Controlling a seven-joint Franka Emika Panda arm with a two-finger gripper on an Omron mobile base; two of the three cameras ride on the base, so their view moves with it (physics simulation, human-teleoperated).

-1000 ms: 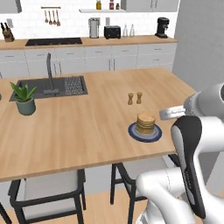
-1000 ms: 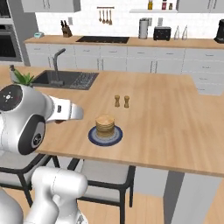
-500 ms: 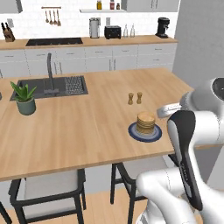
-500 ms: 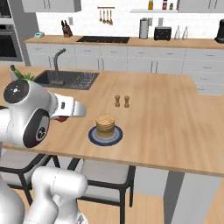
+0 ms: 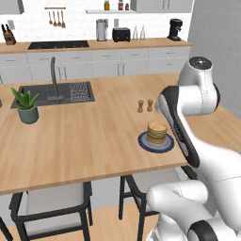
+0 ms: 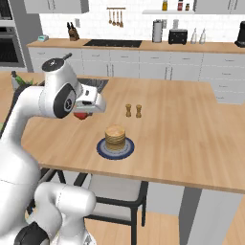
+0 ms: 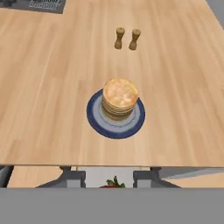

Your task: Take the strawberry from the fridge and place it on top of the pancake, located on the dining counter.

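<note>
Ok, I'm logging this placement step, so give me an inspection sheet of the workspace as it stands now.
Surface: the dining counter has a light wooden top with a dark sink set into it.
Job's things: the pancake stack sits on a blue plate; the strawberry is red, held at the gripper, not yet on the stack.
Clutter: two shakers stand beyond the plate; a potted plant stands by the sink.
Grippers: the gripper hangs above the counter's near edge, shut on the strawberry.
Cables: nothing seen.
Surroundings: stools under the counter; wall counter with stove, kettle and toaster behind.
</note>
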